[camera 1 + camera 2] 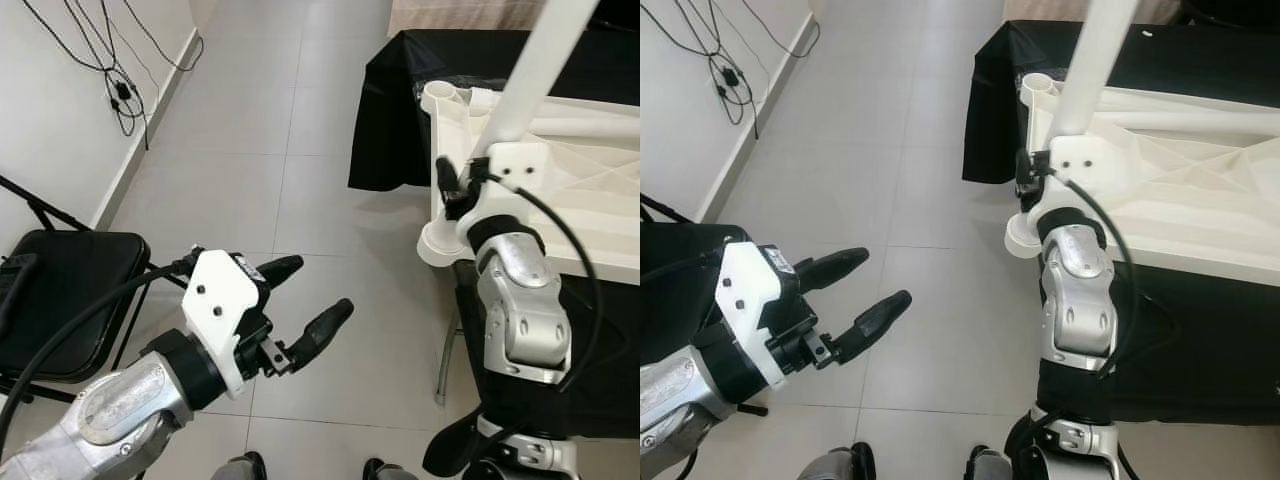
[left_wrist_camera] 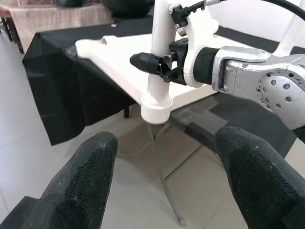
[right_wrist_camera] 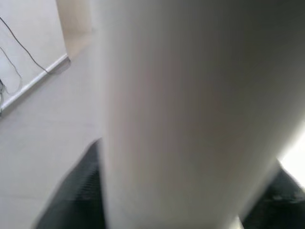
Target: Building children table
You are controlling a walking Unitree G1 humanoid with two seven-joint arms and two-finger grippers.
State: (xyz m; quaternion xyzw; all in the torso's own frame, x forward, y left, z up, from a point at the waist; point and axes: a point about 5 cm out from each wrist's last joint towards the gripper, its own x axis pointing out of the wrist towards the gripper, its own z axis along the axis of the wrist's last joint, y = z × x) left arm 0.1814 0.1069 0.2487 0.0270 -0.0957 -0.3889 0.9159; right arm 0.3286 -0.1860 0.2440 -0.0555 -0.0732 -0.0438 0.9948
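An upturned white plastic tabletop (image 1: 590,190) lies on a black-draped table (image 1: 400,90). A white table leg (image 1: 530,70) stands upright in the tabletop's near corner socket (image 1: 440,245). My right gripper (image 1: 462,190) is shut on that leg just above the socket; the left wrist view shows its fingers clamped around the leg (image 2: 159,28) from the side. In the right wrist view the leg (image 3: 190,114) sits blurred between two dark fingers (image 3: 81,191). Over the tiled floor, left of the table, my left gripper (image 1: 305,297) hangs open, holding nothing.
A black folding chair (image 1: 60,290) stands at my left, close under the left arm. Cables (image 1: 115,80) hang along the white wall at the far left. A thin metal support leg (image 1: 445,350) drops from the draped table near my right arm. Grey floor tiles (image 1: 260,130) stretch ahead.
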